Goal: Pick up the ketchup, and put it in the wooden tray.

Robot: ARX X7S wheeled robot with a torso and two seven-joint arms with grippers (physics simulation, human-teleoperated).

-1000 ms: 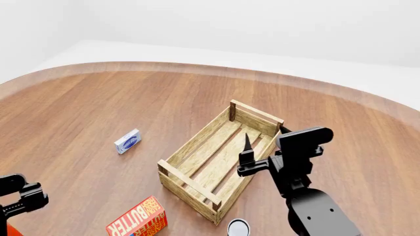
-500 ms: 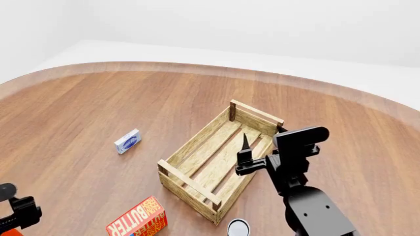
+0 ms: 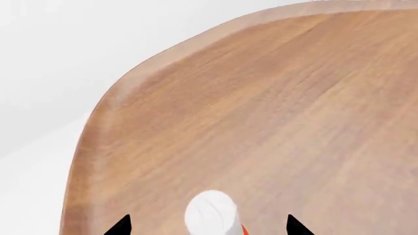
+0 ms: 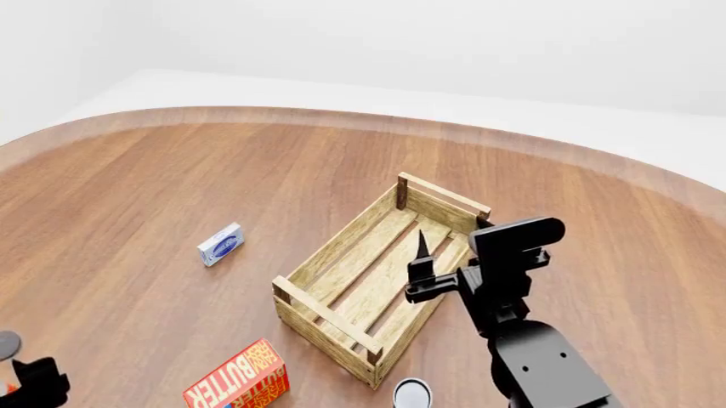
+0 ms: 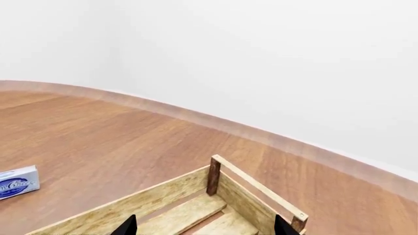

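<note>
White-capped ketchup point(image 3: 212, 215) stands at the lower edge of the left wrist frame between the released left claw point(image 3: 207, 226) tips, not yet grasped; next: close, lift, carry to the wooden tray point(image 4: 375, 272).

The right gripper point(image 4: 422, 265) hangs open above the tray point(image 4: 340, 255); the left gripper point(image 3: 207, 226) straddles the ketchup point(image 3: 212, 215), fingers spread.
</note>
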